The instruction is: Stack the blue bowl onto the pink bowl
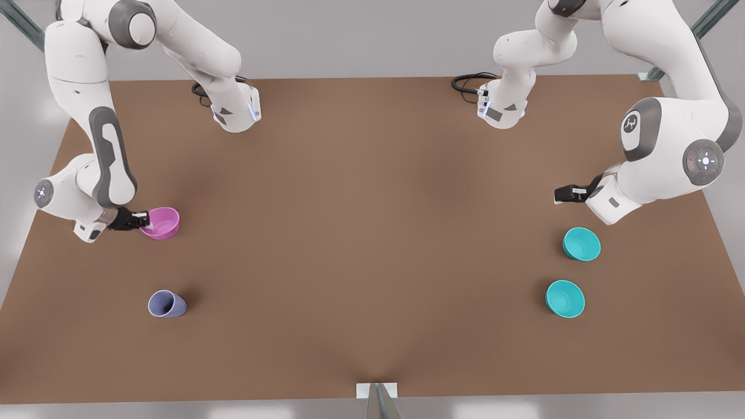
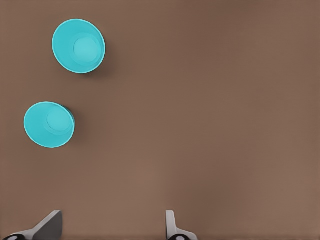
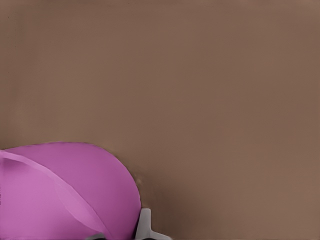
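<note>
At left-centre of the front view, we are pinching the light, stiff pink bowl [image 1: 161, 223] by its rim with our right gripper [image 1: 142, 220], while our left gripper [image 1: 560, 195] is waiting open above the blue bowl [image 1: 581, 244].

The right gripper [image 1: 142, 220] is seen at the front view's left, low over the table, pointed sideways toward the front view's right. Its fingers [image 3: 145, 227] are clamped on the rim of the pink bowl [image 1: 161, 222], one finger inside the wall and one outside. Its arm is folded down steeply, elbow raised, wrist bent near the table edge.

The left gripper [image 1: 563, 194] is seen at the front view's right, held above the table, pointed toward the front view's left. Its fingers [image 2: 171, 224] are spread apart with nothing between them. Its forearm is angled down from a high elbow.
</note>
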`<act>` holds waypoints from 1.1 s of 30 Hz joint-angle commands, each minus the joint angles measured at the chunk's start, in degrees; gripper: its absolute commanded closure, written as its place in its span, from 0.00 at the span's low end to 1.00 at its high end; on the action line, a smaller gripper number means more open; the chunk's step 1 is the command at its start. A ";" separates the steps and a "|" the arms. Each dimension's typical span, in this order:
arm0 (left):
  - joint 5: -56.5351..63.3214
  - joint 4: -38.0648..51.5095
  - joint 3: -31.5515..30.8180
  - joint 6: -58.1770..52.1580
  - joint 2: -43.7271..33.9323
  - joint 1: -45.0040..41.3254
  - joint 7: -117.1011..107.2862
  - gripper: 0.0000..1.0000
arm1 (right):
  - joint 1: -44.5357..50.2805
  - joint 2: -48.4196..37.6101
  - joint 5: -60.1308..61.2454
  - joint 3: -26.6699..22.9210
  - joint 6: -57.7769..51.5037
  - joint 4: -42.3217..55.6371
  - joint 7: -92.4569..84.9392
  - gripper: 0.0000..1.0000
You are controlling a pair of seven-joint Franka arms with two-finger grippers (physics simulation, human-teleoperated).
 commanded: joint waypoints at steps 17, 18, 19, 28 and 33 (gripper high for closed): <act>-0.06 0.08 -0.03 -0.04 0.03 -0.02 0.00 0.00 | 58.08 37.61 29.84 -0.22 -9.82 60.53 112.51 0.79; 0.03 0.08 -0.03 0.04 0.03 -0.02 0.00 0.00 | 58.87 38.40 28.87 -0.22 -9.38 60.61 112.51 0.79; 0.03 0.34 -0.03 0.31 0.20 -0.11 0.00 0.00 | 59.40 38.75 27.82 -0.22 -9.29 60.61 112.51 0.79; -1.02 2.54 4.71 3.30 1.96 -0.81 0.26 0.00 | 60.72 43.32 25.62 -0.13 -5.86 60.61 112.42 0.79; -1.38 2.71 15.17 4.61 3.27 -9.69 1.67 0.00 | 60.63 43.50 25.79 -0.13 -4.54 60.53 112.16 0.00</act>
